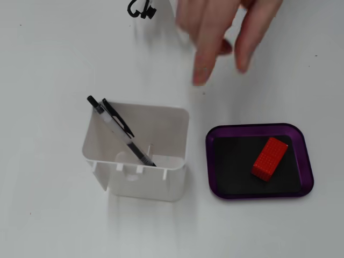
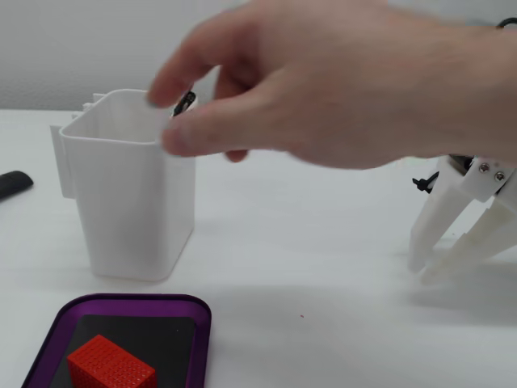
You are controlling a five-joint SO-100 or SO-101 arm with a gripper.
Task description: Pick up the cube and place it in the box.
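Note:
The red cube [image 1: 270,158] lies inside the purple box [image 1: 215,161], on its black floor, toward the right side; it also shows in the other fixed view [image 2: 109,365], in the box [image 2: 198,323] at the bottom left. My gripper [image 2: 423,272] stands at the right of that view with its white fingers [image 2: 436,218] pointing down at the table and the tips nearly together, holding nothing, far from the box. A bit of it shows at the top edge of the fixed view from above.
A person's hand [image 1: 215,32] [image 2: 339,89] hovers over the table behind the box. A tall white container [image 1: 140,156] [image 2: 129,202] with a black pen [image 1: 121,131] stands left of the box. A black cable tie on my gripper shows at the far edge.

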